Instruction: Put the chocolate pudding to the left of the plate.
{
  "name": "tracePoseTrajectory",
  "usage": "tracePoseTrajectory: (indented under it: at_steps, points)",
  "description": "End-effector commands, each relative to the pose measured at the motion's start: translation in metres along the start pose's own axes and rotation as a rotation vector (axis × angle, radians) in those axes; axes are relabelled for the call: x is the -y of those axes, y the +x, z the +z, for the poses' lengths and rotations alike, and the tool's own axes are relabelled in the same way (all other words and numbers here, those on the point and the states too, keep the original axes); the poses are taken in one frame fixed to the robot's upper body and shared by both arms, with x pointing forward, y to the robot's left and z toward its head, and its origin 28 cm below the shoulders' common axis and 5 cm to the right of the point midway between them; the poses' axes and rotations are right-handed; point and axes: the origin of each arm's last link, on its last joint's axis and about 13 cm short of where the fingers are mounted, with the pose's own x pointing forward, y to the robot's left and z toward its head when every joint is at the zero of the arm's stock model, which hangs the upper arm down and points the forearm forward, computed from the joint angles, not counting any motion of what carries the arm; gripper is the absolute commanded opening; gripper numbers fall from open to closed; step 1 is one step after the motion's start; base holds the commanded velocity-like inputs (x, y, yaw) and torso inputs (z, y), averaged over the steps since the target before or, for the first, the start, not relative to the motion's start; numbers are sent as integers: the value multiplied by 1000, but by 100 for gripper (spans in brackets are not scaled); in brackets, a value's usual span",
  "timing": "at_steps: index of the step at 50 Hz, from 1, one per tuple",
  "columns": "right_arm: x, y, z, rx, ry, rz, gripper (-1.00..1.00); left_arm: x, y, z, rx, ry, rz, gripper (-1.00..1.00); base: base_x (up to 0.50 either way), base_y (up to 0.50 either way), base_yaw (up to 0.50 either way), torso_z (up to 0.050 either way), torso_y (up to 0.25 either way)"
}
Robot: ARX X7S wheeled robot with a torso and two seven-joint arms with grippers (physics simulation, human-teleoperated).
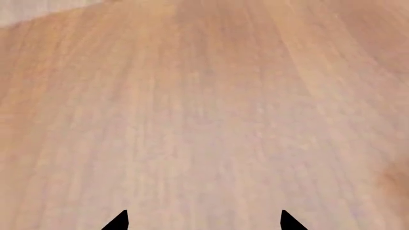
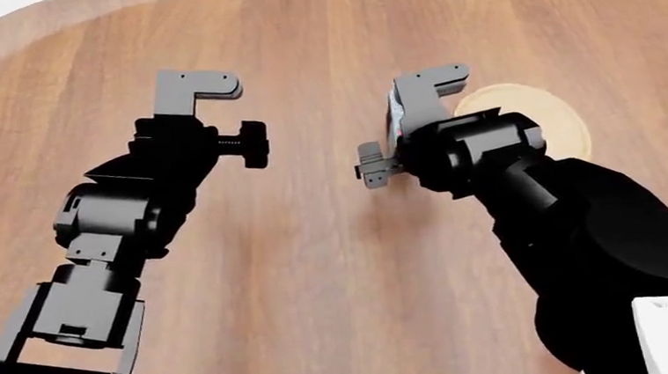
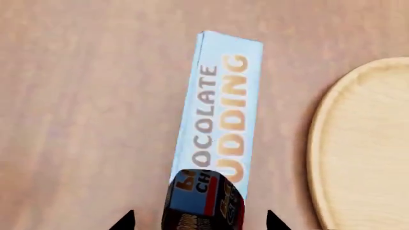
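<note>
1. I am working the placing step with my right gripper (image 3: 199, 221). The chocolate pudding (image 3: 221, 110) is standing on edge on the wooden table (image 2: 316, 268), just to the left of the plate (image 3: 364, 153), with a narrow strip of bare wood between box and rim.

2. My right fingertips are showing apart on either side of the box's near end. Whether the pads are pressing on it or have let go, I cannot tell; the contact itself is below the right wrist view's edge.

3. I am judging the box to be sitting about where the task wants it. The next move calls for spreading the fingers fully and lifting straight up, without nudging the box, since it looks easy to tip toward the plate.

4. My left gripper (image 1: 203, 221) is hanging spread and empty over bare table, well apart from the box, taking no part.

5. From the head view, my right arm is covering most of the box; only a pale sliver is showing beside the wrist, and part of the plate is hidden too.

6. The box's dark near end is blurred, so I am not reading its print.
</note>
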Motion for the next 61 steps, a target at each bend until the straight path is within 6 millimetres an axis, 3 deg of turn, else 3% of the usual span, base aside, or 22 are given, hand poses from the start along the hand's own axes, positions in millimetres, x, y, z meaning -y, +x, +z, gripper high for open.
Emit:
tracePoseTrajectory:
  at_steps: [1, 11, 21, 33, 37, 43, 61]
  points:
    - [3, -5, 11, 38, 22, -9, 100, -1, -3, 4, 3, -8, -4, 100, 0, 0, 0, -2, 250]
    - [6, -9, 19, 70, 34, -25, 100, 2, -20, 9, 28, -18, -28, 100, 0, 0, 0, -2, 250]
    - [8, -55, 0, 152, 24, -26, 100, 5, -56, 8, 93, -8, -50, 100, 0, 0, 0, -2, 250]
    - [11, -113, -55, 304, 23, 6, 100, 9, -117, -10, 214, 30, -43, 100, 0, 0, 0, -2, 250]
    - [14, -130, -76, 382, 48, -16, 100, 13, -146, -19, 267, 46, -48, 100, 0, 0, 0, -2, 250]
    - [16, -153, -113, 473, 88, -19, 100, 18, -179, -42, 320, 51, -44, 100, 0, 0, 0, -2, 250]
    - [10, -189, -201, 657, 97, 21, 100, 28, -243, -107, 495, 89, 81, 100, 0, 0, 0, -2, 250]
